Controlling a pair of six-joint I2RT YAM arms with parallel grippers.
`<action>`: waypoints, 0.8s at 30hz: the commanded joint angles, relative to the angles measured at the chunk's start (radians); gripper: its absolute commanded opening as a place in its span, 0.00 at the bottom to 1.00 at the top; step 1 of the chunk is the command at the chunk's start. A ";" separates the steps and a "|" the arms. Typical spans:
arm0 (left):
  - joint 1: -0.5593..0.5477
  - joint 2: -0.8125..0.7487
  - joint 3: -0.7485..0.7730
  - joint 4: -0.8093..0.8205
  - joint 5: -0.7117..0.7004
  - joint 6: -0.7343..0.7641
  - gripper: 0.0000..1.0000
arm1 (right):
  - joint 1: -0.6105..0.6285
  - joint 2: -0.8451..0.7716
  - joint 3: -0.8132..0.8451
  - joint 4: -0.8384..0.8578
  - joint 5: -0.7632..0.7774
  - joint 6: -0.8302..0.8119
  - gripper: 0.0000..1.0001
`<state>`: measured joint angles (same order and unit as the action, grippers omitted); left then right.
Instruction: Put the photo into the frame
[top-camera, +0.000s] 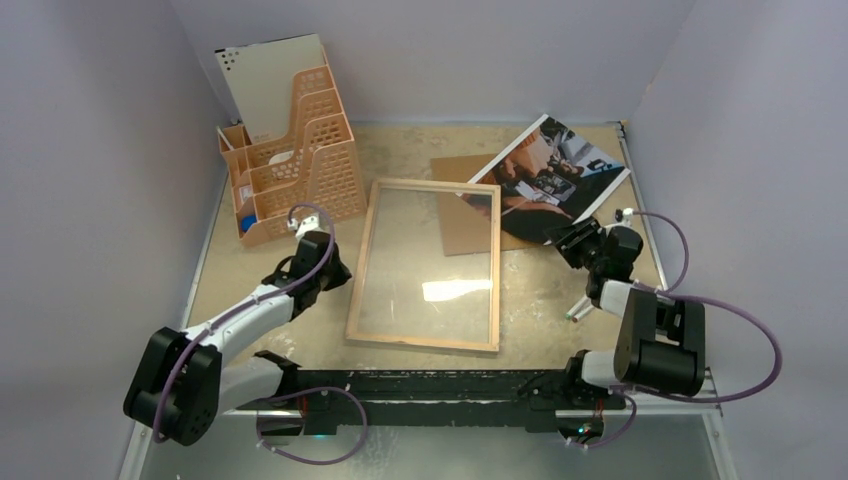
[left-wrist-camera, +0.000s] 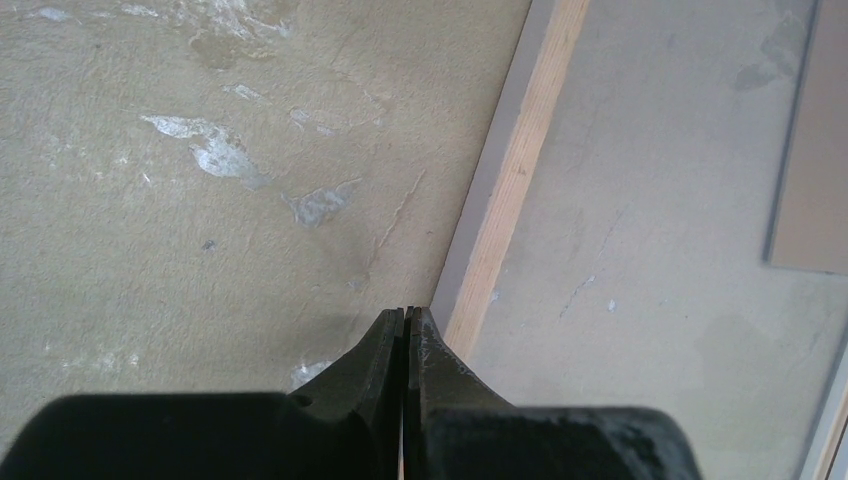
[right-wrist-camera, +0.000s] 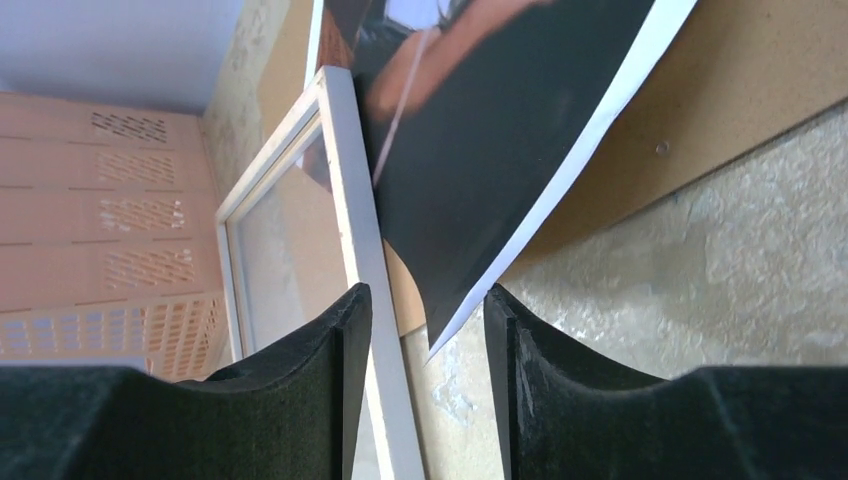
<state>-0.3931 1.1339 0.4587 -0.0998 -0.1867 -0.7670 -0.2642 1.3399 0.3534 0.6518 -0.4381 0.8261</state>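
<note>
The frame lies flat mid-table with its light wood rim up and its clear pane showing the table beneath. The photo lies picture side up at the back right, partly over a brown backing sheet. My right gripper is at the photo's near corner. In the right wrist view its jaws stand apart, with the corner of the photo between them and touching neither; the frame's white edge runs past the left finger. My left gripper is almost shut, its tip beside the frame's left rim.
An orange desk organizer holding papers stands at the back left. A white pen lies on the table by the right arm. Grey walls close in the table on three sides.
</note>
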 joint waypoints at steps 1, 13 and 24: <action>0.003 0.011 0.041 -0.006 0.007 -0.002 0.00 | -0.001 0.081 0.065 0.030 0.005 -0.005 0.48; 0.003 0.012 0.051 -0.025 0.003 0.003 0.00 | -0.004 0.219 0.098 0.128 0.055 0.074 0.46; 0.003 0.003 0.070 -0.046 -0.009 0.012 0.00 | -0.004 0.281 0.165 0.169 0.130 0.043 0.38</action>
<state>-0.3931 1.1461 0.4847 -0.1455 -0.1867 -0.7662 -0.2642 1.6146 0.4763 0.7692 -0.3485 0.8818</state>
